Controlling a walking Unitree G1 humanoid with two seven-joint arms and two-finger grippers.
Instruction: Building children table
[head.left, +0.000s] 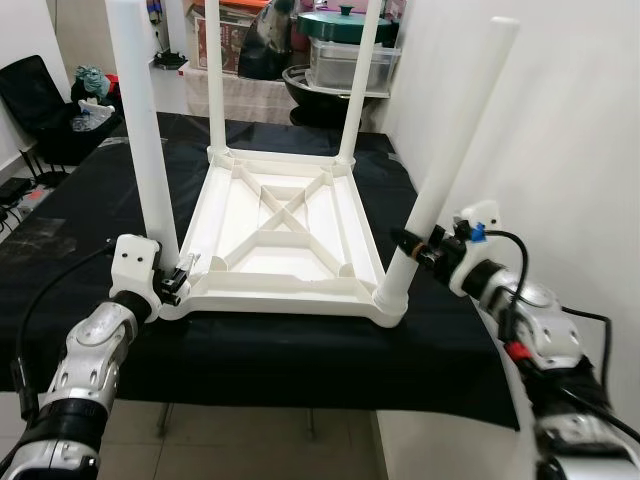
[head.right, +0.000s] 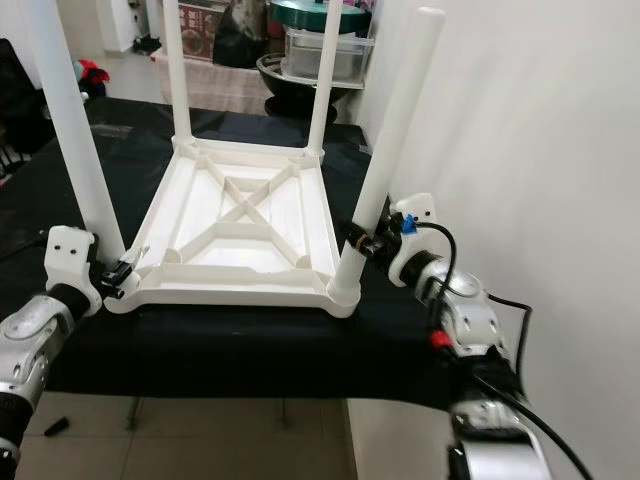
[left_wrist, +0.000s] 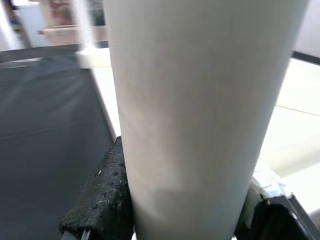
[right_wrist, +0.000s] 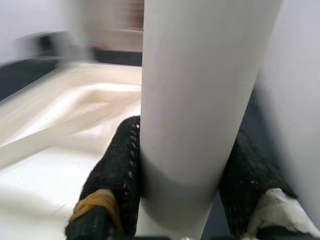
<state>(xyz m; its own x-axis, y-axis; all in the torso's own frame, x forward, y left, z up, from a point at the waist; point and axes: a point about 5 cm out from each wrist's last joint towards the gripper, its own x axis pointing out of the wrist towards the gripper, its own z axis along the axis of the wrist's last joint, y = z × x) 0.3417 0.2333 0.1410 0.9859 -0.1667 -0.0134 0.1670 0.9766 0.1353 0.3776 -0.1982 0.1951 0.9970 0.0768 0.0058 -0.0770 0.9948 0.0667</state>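
Black cloth (head.left: 300, 350) under upturned white table (head.left: 290, 230) | left hand (head.left: 172, 283), right hand (head.left: 408, 245) each clasp a leg

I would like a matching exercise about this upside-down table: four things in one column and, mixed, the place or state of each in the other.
1. left gripper
2. right gripper
3. black cloth
4. green lid

a. lies under the table top
b. on a container behind the table
c. shut on near right leg
d. shut on near left leg

Pairs: 1-d, 2-c, 3-a, 4-b
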